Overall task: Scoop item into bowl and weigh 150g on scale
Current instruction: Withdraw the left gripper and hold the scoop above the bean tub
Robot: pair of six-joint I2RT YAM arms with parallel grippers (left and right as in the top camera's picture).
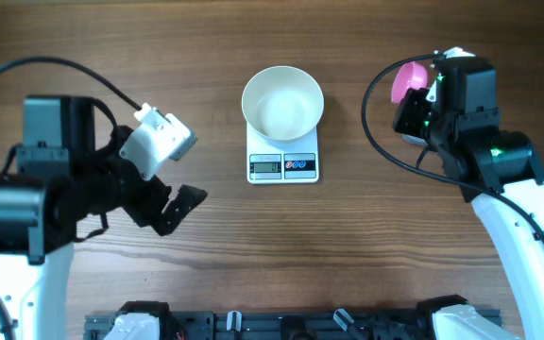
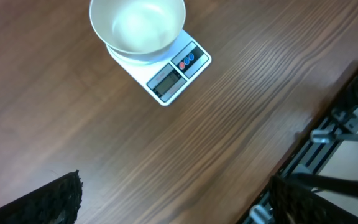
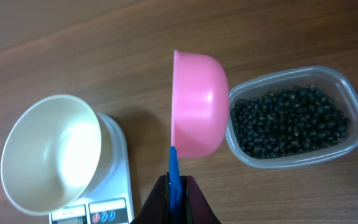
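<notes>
Brown wood-grain table (image 1: 395, 255). The left gripper (image 1: 181, 208) is nearest, jaws spread wide, holding nothing, well apart from the scale. The right gripper (image 3: 178, 190) is pinched tight on the thin blue handle (image 3: 173, 163) of a pink scoop (image 3: 197, 102). The scoop is tipped on edge, mouth toward the bowl side, back to the tub; contents not visible. The clear tub (image 3: 355, 106) is just beside the scoop, with the item (image 3: 288, 121) heaped inside. The white bowl (image 3: 48, 152) looks empty and sits on the scale (image 1: 283, 166); display unreadable.

Risks:
- The thin handle could swivel in the pinch and dump beads.
- Round beads would roll across the table.
- The scoop rim could shove the light tub or nudge the bowl off the scale.
- A heavy pour would overshoot the target.
</notes>
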